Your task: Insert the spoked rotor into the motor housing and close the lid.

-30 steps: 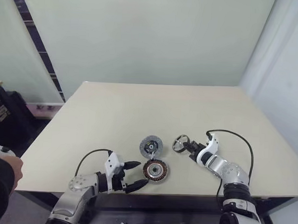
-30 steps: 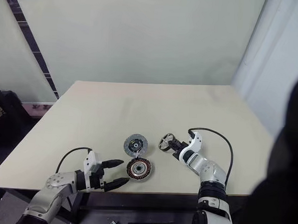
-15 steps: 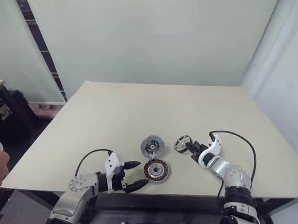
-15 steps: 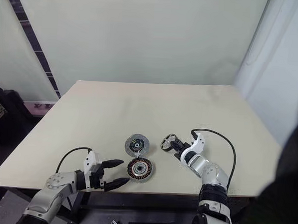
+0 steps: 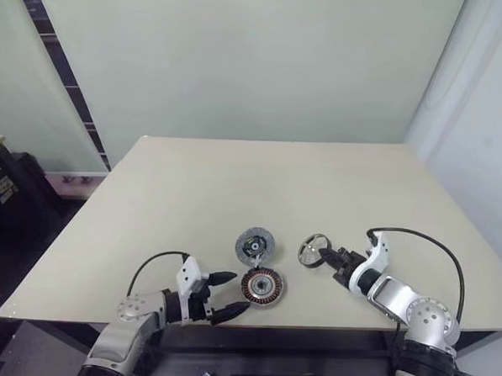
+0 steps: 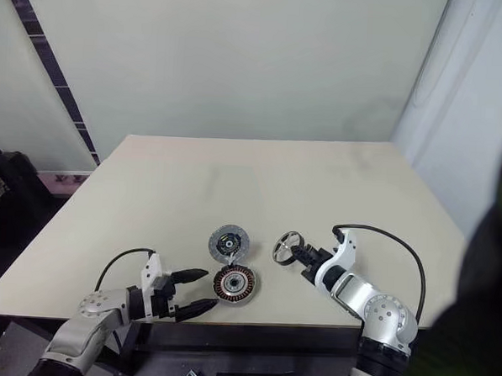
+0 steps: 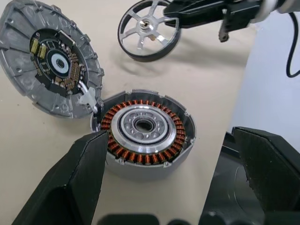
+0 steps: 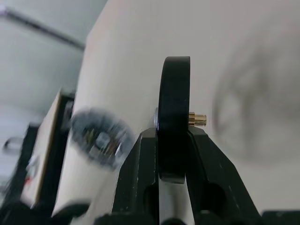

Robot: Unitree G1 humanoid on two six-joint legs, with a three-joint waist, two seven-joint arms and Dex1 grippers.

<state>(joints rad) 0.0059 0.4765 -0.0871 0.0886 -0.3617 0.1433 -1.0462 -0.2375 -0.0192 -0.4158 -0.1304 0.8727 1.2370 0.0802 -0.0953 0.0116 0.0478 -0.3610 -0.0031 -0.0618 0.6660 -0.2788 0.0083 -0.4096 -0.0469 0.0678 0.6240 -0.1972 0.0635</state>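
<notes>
The spoked rotor (image 5: 313,250), a black ring with silver spokes, hangs on edge just above the table, and my right gripper (image 5: 326,256) is shut on its rim (image 8: 174,117). To its left lies the motor housing (image 5: 263,285), a grey cup holding copper windings around a silvery hub (image 7: 149,129). Its lid (image 5: 255,245), a grey disc with a circuit board inside (image 7: 51,56), lies open behind the housing, joined to it at the edge. My left gripper (image 5: 239,292) stands open just left of the housing, with one finger (image 7: 75,183) on either side of it.
The housing sits close to the table's front edge (image 5: 328,328). Cables loop from both wrists (image 5: 150,263) (image 5: 437,248). The far half of the tabletop (image 5: 268,180) is bare. A dark blurred shape (image 6: 492,285) fills the right edge of the right eye view.
My right gripper has drawn back toward the front edge and risen a little, carrying the rotor. The left gripper has kept still. A person's hand at the left edge has gone.
</notes>
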